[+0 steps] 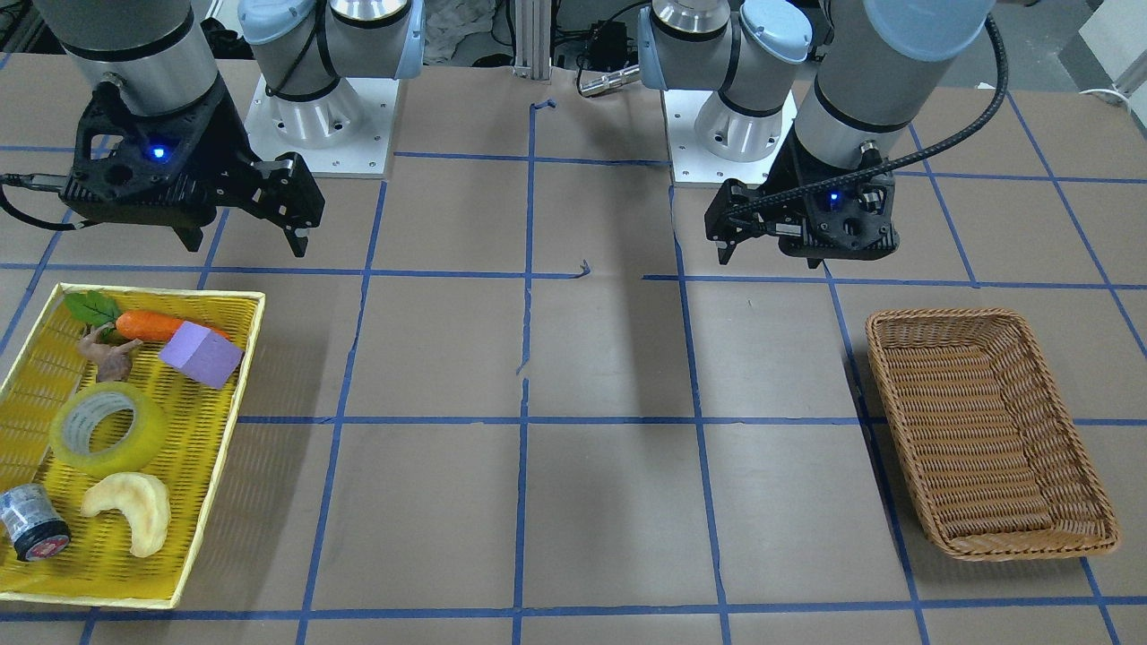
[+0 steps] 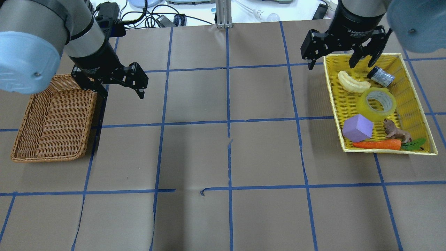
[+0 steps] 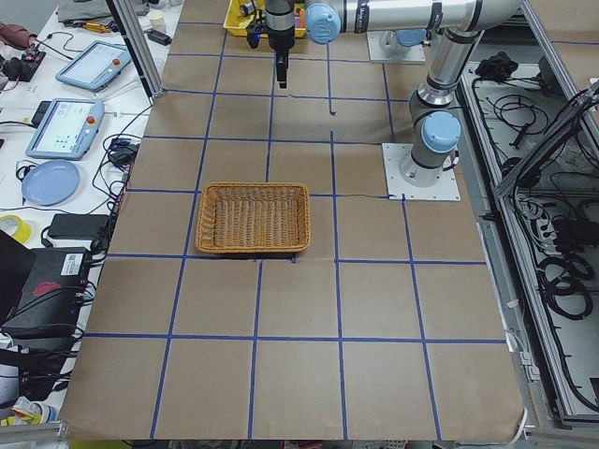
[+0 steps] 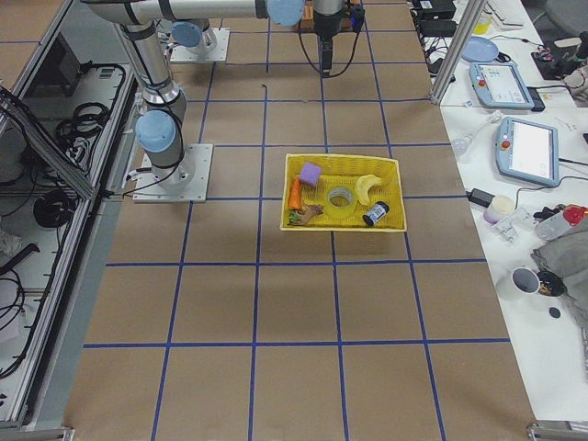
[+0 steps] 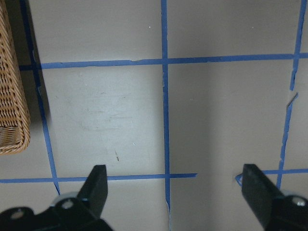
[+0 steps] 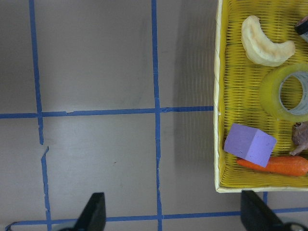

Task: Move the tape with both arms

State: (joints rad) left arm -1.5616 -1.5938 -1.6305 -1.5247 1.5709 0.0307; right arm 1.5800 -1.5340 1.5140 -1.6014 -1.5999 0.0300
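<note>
High above the table, we hold the wide-open, empty right gripper [image 1: 246, 237]; left gripper [image 5: 175, 183] likewise.

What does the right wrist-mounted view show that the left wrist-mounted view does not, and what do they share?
Only the right wrist-mounted view shows the yellow tray holding the tape, a purple block, a carrot and a pale curved piece. Only the left wrist-mounted view shows an edge of the wicker basket. Both show the brown table with blue lines; the right end effector and the left end effector each stand open at the bottom edge.
</note>
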